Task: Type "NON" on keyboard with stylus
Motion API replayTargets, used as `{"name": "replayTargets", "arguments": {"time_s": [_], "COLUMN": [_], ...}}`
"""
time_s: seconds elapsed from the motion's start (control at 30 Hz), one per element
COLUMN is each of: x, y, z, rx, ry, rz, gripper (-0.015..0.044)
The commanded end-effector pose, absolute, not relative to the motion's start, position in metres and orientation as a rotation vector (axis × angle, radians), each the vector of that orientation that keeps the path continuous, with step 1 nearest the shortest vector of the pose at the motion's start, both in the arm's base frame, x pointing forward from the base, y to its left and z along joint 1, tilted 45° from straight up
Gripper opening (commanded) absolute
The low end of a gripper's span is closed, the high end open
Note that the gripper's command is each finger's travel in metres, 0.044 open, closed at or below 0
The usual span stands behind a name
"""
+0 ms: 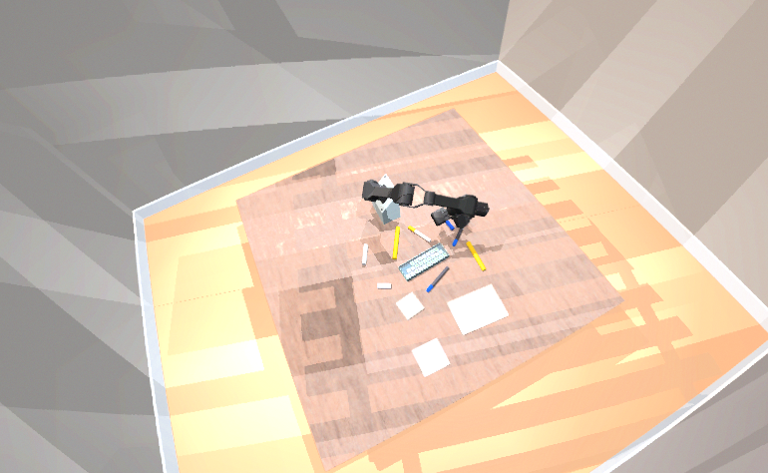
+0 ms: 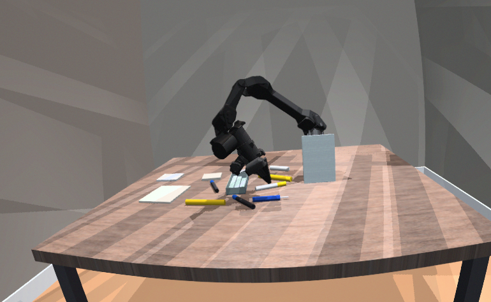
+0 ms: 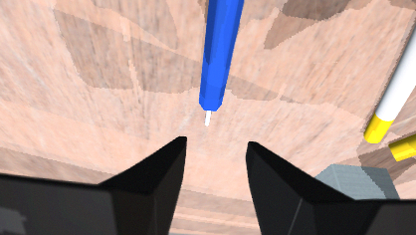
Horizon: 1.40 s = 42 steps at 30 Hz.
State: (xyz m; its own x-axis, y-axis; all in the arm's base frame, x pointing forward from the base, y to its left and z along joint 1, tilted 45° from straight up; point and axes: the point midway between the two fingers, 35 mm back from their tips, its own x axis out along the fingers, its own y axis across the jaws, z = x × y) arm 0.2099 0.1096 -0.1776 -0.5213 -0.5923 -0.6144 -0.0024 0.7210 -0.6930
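The stylus, blue with a thin white tip, lay flat on the desk, near the keyboard but apart from it. The gripper was tilted over the desk, its fingers parted and grasping nothing. In the wrist view the stylus tip pointed toward the gap between them, the shaft running away to the top edge.

A black pen with a blue end lay beside the stylus, and a like one lay on the keyboard's other side. A yellow stick lay beyond the first pen. The white pen with a yellow end lay between the keyboard and the grey block, near another yellow stick. The arm arched out from behind the block in the exterior view. A large white card and two smaller ones lay flat farther off.
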Motion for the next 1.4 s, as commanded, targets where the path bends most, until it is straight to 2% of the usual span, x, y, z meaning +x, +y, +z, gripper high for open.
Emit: {"name": "replayTargets", "arguments": {"time_s": [0.0, 1.37], "x": [0.210, 0.208], "y": [0.111, 0.095], "z": [-0.180, -0.193], "rx": [-0.429, -0.430], "ry": [2.007, 2.007], "rz": [-0.818, -0.819], "gripper": [0.0150, 0.0150]}}
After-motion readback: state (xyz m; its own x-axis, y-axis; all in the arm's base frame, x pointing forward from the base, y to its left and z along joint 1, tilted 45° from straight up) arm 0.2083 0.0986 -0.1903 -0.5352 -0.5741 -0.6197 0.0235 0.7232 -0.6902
